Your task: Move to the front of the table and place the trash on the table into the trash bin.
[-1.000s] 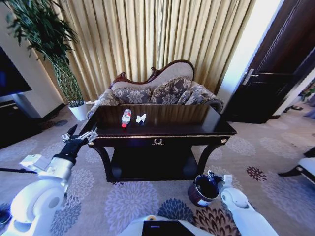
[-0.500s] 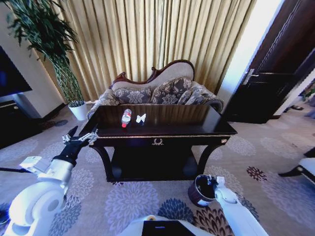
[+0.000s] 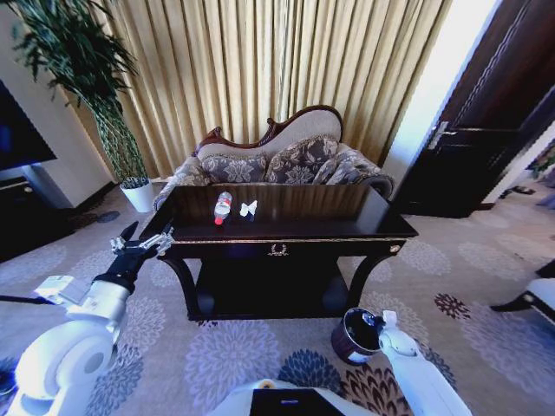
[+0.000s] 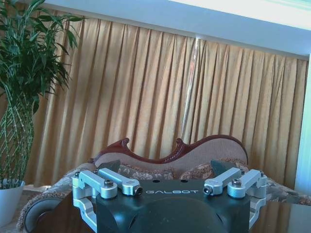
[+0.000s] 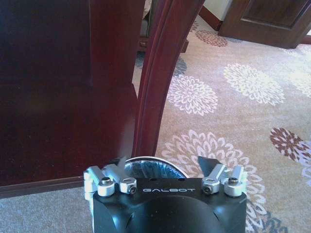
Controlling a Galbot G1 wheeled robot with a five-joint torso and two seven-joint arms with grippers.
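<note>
Step, as judged: bin pickup, trash untouched.
Right hand (image 5: 165, 167): open over trash bin (image 3: 355, 334), bench (image 3: 286, 217) 5 o'clock.
Left hand (image 3: 139, 245): open, empty.
Next: close on rim.

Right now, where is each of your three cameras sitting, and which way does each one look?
Head view: high up, looking down over table, bottle, bin; both arms show.
Left wrist view: behind the open left gripper, facing sofa and curtains.
Right wrist view: behind the open right gripper, low, above the bin's rim.
The bin appears in head and right wrist views.

glossy near-black table (image 3: 347, 217), floral carpet (image 3: 468, 260)
</note>
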